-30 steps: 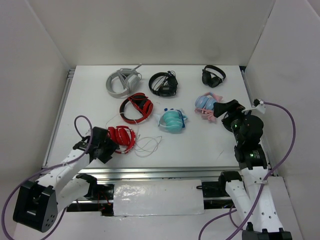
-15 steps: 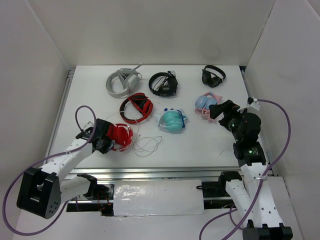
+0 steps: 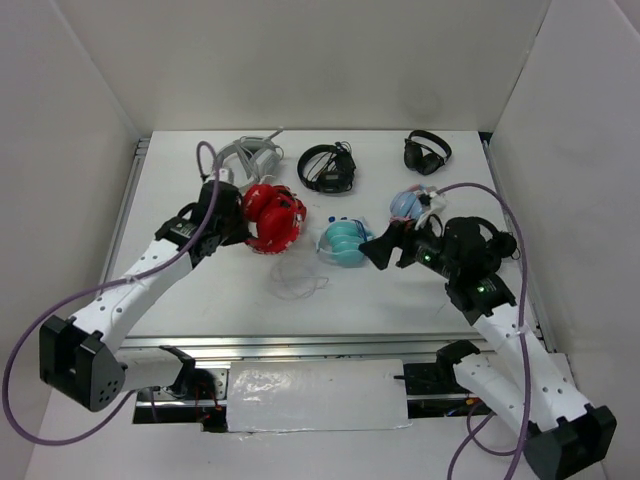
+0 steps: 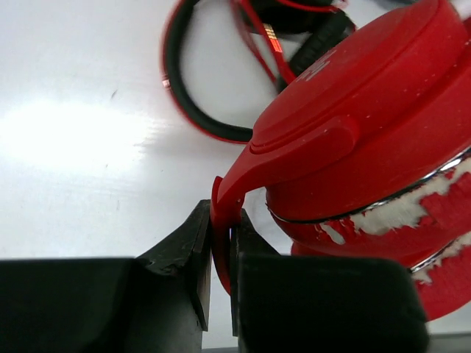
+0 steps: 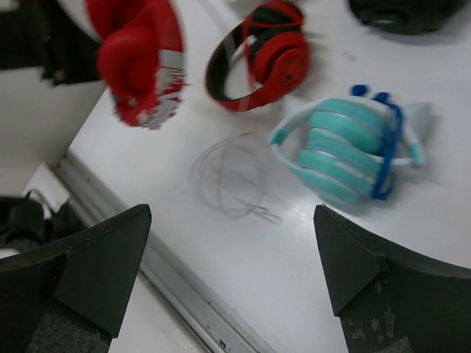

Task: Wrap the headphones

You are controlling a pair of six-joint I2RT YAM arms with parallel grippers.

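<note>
Shows red headphones [image 3: 272,218] pinched at the band between the jaws of the left gripper [image 4: 221,257], held above the table [image 3: 180,290], white cable [image 5: 228,180] looped on the table nearby. Shows jaws of the right gripper [image 5: 229,220] spread wide, empty.

White arms [image 3: 130,292], black joints, black left gripper [image 4: 221,254] and right gripper [image 3: 374,250], purple cables [image 3: 470,186]

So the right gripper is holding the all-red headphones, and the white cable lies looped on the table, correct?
Not quite: the left gripper is holding the all-red headphones, as the left wrist view shows; the right gripper is open, empty. The white cable does lie looped on the table.
</note>
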